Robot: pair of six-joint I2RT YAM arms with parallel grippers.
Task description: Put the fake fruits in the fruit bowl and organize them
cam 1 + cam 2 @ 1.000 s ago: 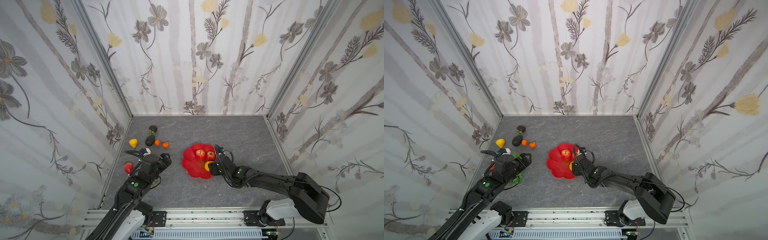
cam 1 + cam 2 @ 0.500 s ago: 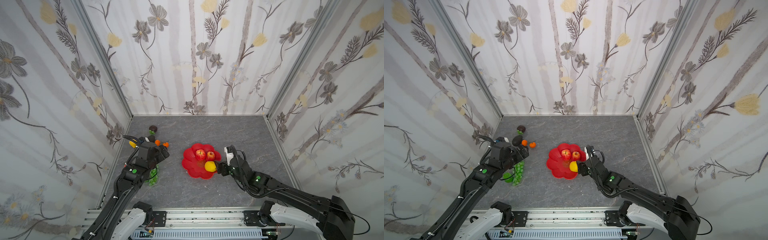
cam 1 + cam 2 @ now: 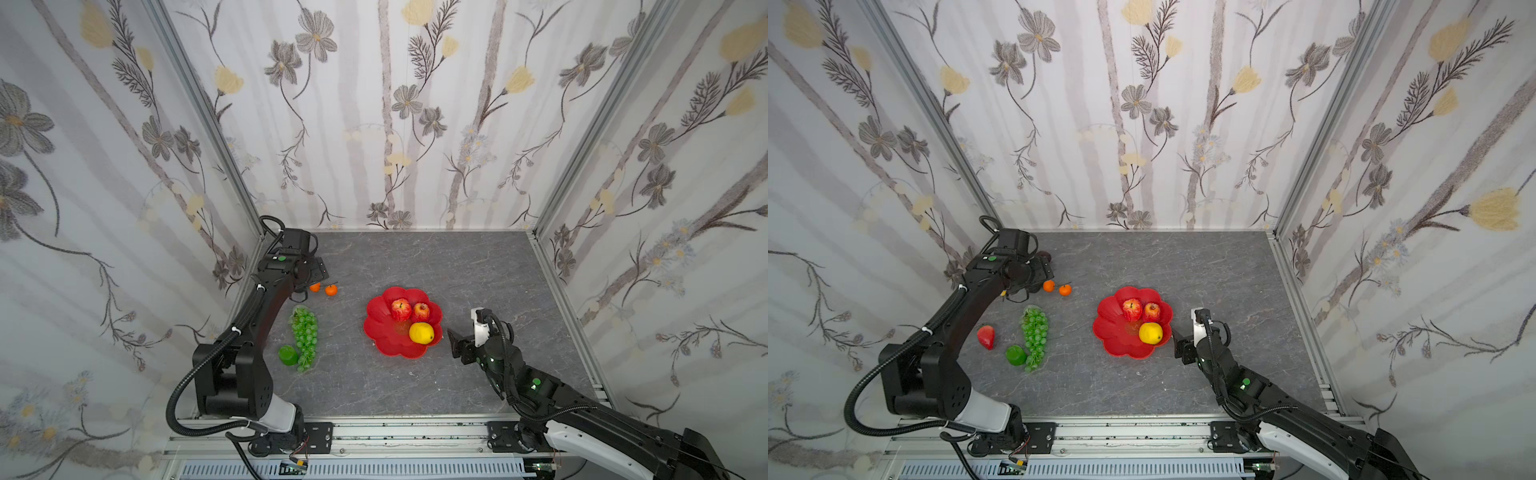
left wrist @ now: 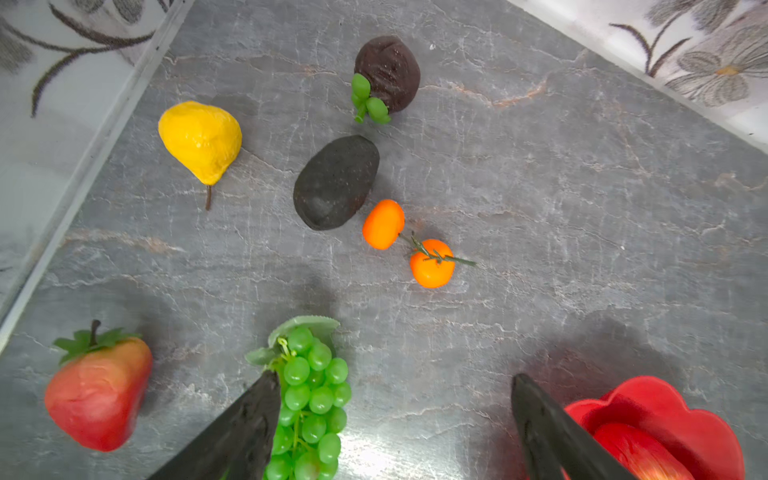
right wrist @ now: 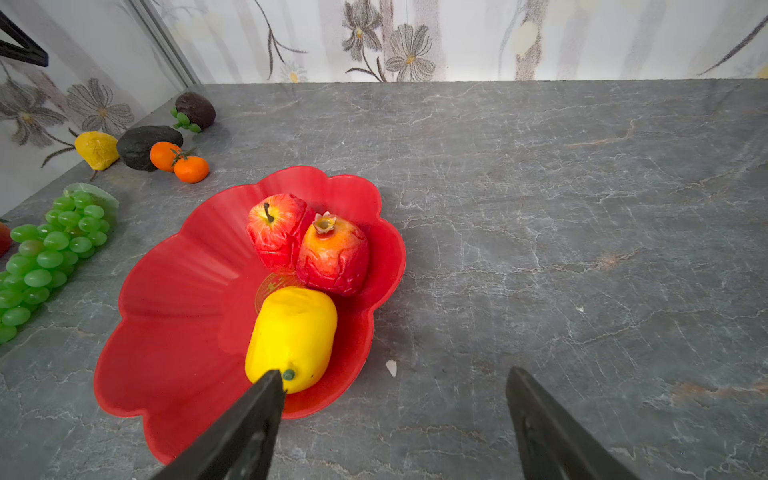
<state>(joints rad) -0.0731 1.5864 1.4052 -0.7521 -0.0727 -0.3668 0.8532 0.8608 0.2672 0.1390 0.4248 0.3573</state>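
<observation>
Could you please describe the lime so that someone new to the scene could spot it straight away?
Start at the red flower-shaped fruit bowl mid-table, then look left to the long green grape bunch. The lime sits beside its near end: one smooth green ball, not a cluster.

The fruit bowl [image 3: 374, 332] sits near the middle of the table [image 3: 478, 270]. Two apples [image 3: 400, 309] lie side by side at the back of the bowl, and the lemon [image 3: 421, 333] lies just in front of them. Left of the bowl lies the grape bunch [image 3: 305, 332]. The lime [image 3: 287, 355] sits by its front end, and the strawberry [image 3: 986, 336] lies further left. Behind the grapes lie two tangerines [image 3: 331, 290]. The avocado [image 4: 336, 183] is left of them, then the pear [image 4: 200, 139].
</observation>
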